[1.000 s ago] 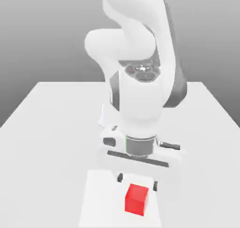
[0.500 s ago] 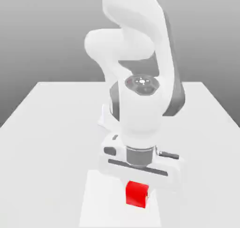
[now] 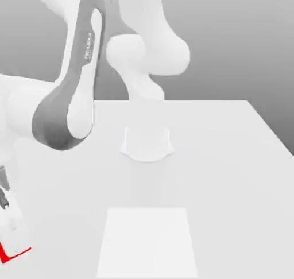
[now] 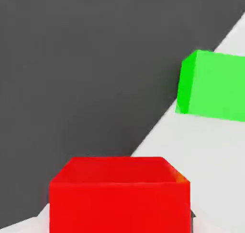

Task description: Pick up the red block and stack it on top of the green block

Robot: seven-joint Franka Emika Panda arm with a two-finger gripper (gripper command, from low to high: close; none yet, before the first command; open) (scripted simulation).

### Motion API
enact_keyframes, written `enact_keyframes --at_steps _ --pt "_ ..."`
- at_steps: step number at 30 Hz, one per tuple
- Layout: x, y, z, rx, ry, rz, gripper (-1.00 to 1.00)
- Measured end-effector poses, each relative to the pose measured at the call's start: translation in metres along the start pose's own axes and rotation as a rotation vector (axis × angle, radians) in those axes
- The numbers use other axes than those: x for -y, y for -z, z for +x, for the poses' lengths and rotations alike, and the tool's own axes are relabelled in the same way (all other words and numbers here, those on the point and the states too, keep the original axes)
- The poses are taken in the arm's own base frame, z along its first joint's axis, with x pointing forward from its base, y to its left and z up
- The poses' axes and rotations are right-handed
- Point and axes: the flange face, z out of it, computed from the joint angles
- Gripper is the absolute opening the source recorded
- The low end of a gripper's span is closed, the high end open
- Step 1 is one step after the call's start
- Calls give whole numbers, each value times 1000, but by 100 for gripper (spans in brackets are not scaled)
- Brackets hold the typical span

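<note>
One red block (image 4: 119, 205) pinched in the pincer (image 4: 119, 222), green block (image 4: 217, 86) apart, near table edge (image 4: 165, 126)

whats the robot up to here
A robot arm is stacking blocks. Its hand is closed on the red block, which it holds out at the exterior view's left edge. The green block is nearby in the hand view, apart from the red one, by the edge of the white surface. The red block is not on the green one yet.
</note>
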Motion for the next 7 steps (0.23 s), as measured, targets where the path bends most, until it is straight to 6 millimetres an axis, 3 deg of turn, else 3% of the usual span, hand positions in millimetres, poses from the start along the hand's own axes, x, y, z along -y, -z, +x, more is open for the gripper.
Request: enact_keyframes --at_steps 2,3,7 --pt "1 -26 20 -3 -31 0 -100" --pt "0 -42 23 -4 -37 0 100" --pt "0 -42 23 -4 -37 0 100"
